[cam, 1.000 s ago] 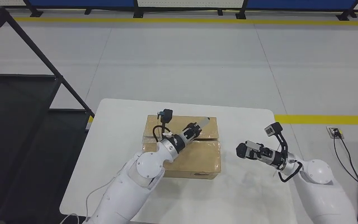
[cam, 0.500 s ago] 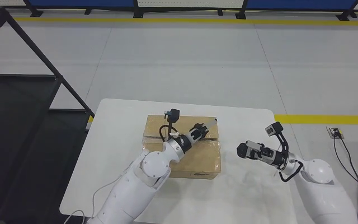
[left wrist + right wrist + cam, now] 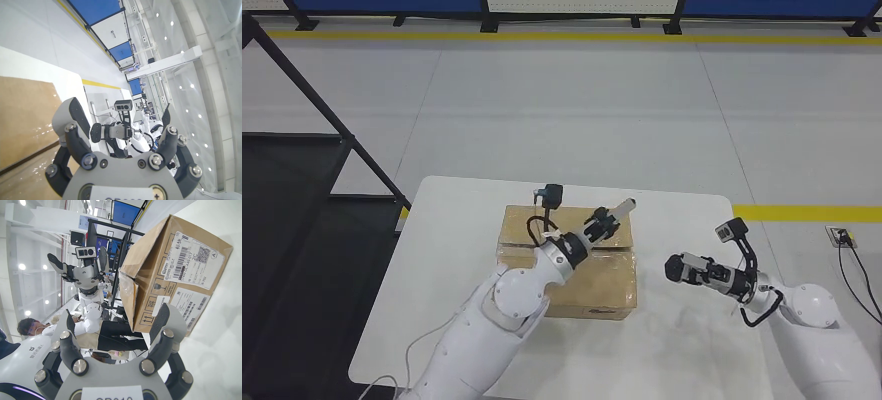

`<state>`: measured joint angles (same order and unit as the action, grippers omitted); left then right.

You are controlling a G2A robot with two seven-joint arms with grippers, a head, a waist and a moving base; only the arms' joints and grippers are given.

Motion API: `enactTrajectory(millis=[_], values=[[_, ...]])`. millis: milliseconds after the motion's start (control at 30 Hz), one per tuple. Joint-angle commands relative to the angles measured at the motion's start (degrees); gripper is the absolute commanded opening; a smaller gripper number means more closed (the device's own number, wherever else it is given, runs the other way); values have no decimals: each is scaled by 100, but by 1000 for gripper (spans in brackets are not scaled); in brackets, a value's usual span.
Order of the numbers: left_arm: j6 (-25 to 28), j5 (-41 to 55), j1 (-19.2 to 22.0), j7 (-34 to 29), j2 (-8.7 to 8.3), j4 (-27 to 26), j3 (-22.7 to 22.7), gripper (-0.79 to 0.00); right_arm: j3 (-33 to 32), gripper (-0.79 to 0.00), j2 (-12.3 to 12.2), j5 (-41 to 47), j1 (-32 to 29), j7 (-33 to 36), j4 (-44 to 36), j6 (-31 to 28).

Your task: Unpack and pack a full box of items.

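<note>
White worktop with rounded corners stands on a pale floor crossed by two yellow lines, one along the far side in front of a row of blue panels and one off to the robot's right; a black metal frame stands to the left. One cardboard box sits on the worktop, a little toward the far side of its middle, and it is the only item lying there. The top flaps of the box are partly raised toward the seam, glossy clear tape runs along the seam, and the side facing the right arm carries at least three white labels and some printed handling symbols. Midway along the top edge facing that arm the flap ends are parted and a strip of loose tape sticks out. Two arms are over the worktop. The left tool hangs above the far right corner of the box, raised clear of the cardboard in the right wrist view, its two fingers spread wide with nothing between them. The right tool is to the right of the box, apart from it and pointing toward its labelled side; its two fingers are likewise spread wide and grip nothing. Each arm carries one small camera on a black bracket above its wrist.
</note>
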<state>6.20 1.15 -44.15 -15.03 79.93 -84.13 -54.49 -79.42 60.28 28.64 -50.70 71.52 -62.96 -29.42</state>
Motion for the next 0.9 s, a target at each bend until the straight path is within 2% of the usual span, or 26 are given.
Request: enactTrajectory(millis=[0, 100, 267, 333, 433, 600, 767, 867], values=[[60, -37, -158, -20, -56, -345, -274, 0, -27, 0, -6, 15, -27, -37, -108, -116], [93, -109, -506, -132, -176, -943, -841, 0, -14, 0, -16, 72, -40, 65, -395, -140], [81, 116, -1344, -416, -392, -1909, -2165, 0, 340, 0, 23, -186, 261, 13, -818, 444], [72, 232, -1747, -541, -477, -2192, -2814, 0, 593, 0, 69, -309, 491, -91, -871, 799], [140, 306, -2291, -652, -560, -2364, -3514, 0, 787, 0, 91, -715, 724, -260, -918, 1101], [192, 552, -2878, -878, -632, -2284, -4149, 0, 787, 0, 91, -715, 724, -260, -918, 1101], [378, 857, -3111, -1075, -652, -2150, -4225, 0, 1039, 0, 116, -1185, 624, -571, -1386, 1154], [442, 966, -3188, -1138, -659, -2117, -4204, 0, 1198, 0, 150, -1178, 582, -737, -1562, 1243]])
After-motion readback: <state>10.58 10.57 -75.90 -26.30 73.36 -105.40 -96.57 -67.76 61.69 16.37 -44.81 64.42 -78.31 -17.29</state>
